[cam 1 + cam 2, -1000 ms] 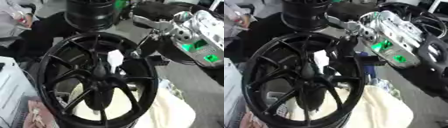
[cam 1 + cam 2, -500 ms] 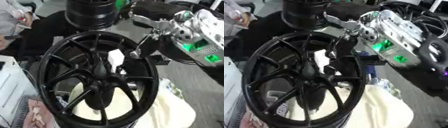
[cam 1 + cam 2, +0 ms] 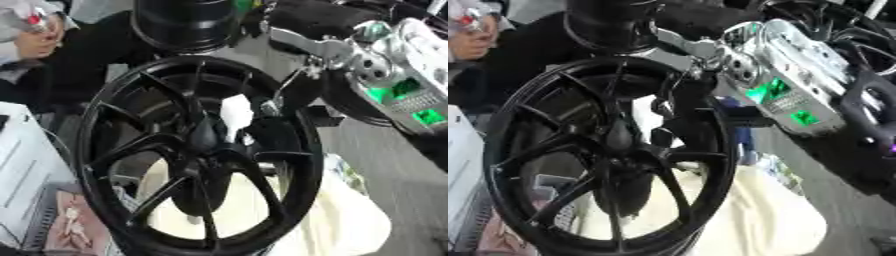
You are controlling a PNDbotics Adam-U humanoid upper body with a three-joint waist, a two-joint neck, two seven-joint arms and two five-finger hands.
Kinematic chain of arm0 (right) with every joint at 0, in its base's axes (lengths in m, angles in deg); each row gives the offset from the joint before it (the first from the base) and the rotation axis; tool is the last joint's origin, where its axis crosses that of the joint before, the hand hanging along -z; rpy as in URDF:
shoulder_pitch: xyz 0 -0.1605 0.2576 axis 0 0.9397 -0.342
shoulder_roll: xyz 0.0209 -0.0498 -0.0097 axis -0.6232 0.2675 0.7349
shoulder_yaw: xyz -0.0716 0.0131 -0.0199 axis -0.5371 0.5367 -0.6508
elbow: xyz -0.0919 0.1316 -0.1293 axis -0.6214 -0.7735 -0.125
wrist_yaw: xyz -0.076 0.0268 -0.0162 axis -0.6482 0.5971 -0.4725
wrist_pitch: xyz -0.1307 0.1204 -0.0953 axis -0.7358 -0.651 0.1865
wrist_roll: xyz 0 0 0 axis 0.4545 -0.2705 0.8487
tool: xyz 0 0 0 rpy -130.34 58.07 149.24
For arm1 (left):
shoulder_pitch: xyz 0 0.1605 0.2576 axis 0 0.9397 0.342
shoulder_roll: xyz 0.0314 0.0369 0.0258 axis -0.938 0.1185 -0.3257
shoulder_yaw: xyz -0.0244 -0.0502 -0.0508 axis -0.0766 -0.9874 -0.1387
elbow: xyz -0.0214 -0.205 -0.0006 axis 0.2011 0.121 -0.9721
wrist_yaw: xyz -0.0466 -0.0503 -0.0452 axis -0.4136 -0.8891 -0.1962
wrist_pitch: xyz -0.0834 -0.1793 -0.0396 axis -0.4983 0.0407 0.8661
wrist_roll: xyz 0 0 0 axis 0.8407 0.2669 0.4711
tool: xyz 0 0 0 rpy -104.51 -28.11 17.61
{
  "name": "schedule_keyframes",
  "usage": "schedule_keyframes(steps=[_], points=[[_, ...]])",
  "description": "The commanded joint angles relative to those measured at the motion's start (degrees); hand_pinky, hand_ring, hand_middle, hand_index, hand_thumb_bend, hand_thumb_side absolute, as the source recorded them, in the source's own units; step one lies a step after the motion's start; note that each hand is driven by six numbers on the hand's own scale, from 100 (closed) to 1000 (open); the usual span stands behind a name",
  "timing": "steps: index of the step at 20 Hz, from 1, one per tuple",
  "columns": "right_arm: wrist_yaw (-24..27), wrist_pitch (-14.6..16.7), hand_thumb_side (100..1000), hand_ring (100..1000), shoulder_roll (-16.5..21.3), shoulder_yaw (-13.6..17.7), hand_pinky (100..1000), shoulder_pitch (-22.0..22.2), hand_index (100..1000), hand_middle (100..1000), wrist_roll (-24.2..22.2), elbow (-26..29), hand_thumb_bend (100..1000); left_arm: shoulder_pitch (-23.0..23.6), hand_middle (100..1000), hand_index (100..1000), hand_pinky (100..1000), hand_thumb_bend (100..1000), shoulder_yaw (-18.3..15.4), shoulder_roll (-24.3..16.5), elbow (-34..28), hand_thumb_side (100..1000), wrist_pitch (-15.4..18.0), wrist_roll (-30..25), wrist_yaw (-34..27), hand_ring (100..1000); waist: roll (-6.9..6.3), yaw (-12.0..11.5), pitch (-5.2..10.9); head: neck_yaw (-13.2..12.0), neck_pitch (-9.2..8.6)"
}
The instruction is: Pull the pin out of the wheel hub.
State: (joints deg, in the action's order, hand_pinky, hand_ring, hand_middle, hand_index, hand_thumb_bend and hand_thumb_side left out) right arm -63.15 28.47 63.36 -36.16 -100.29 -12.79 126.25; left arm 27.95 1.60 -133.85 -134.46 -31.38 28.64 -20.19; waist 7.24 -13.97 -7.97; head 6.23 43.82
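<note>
A black multi-spoke wheel hub (image 3: 131, 150) stands tilted on its rim in the middle of both views. A short white pin (image 3: 236, 114) sticks out just above its centre. My right hand (image 3: 278, 131) comes in from the upper right on a silver wrist with green lights (image 3: 394, 90). Its dark fingers (image 3: 677, 102) curl against the right side of the pin, and in the right eye view they cover part of it. The pin's foot is hidden behind the hub centre. My left hand does not show.
A second black wheel (image 3: 188, 25) stands behind the hub at the top. A cream cloth (image 3: 350, 220) lies under the hub at the lower right. A white box (image 3: 26, 165) is at the left edge, another dark rim (image 3: 872, 115) at the far right.
My right hand has barely moved; it was already beside the pin at the hub centre. The pin stays in the same place.
</note>
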Motion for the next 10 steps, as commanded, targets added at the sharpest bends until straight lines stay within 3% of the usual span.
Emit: schedule_keyframes(steps=[1,10], points=[[0.23,-11.11,130,846,0.06,1.44,1000,-0.57,838,815,-10.17,0.89,502,-0.30,673,850,876,160,-0.87,-0.67,-0.63,508,-0.10,0.38,0.87,771,-0.29,-0.20,0.10,-0.11,0.29],[1.04,-13.18,121,839,-1.24,2.15,1000,0.37,839,815,-10.17,0.12,505,-0.35,672,850,879,146,-0.91,0.49,-0.63,517,-0.32,1.04,1.84,765,0.50,-0.78,-1.25,0.69,0.29]])
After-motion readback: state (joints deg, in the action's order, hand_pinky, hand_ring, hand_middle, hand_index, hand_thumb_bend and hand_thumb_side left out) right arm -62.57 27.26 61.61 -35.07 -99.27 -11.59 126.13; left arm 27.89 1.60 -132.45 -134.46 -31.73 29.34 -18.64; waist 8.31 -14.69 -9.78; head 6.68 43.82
